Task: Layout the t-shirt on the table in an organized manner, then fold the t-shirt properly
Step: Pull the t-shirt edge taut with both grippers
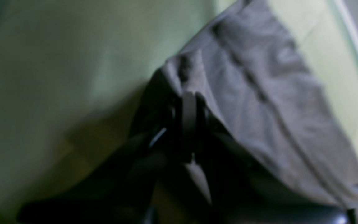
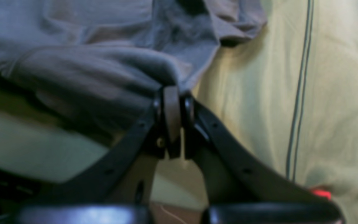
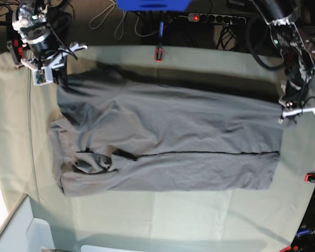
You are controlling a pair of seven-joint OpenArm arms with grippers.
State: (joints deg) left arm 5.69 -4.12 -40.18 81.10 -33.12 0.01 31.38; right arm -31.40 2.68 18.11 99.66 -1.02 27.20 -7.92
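The dark grey t-shirt (image 3: 168,142) lies spread lengthwise across the table (image 3: 199,220), its near part folded over along a dark seam line. My left gripper (image 3: 283,109) is at the shirt's right end. In the left wrist view its fingers (image 1: 189,112) are pinched together on a raised corner of the t-shirt (image 1: 259,93). My right gripper (image 3: 55,79) is at the far left corner. In the right wrist view the right gripper (image 2: 172,96) is shut on a bunched fold of the t-shirt (image 2: 104,62), lifted off the table (image 2: 337,93).
Red clips (image 3: 158,53) (image 3: 312,177) sit at the far and right table edges. A power strip (image 3: 215,18) and cables lie beyond the far edge. A pale box (image 3: 37,236) stands at the near left corner. A thin stitched line (image 2: 300,93) runs along the cloth.
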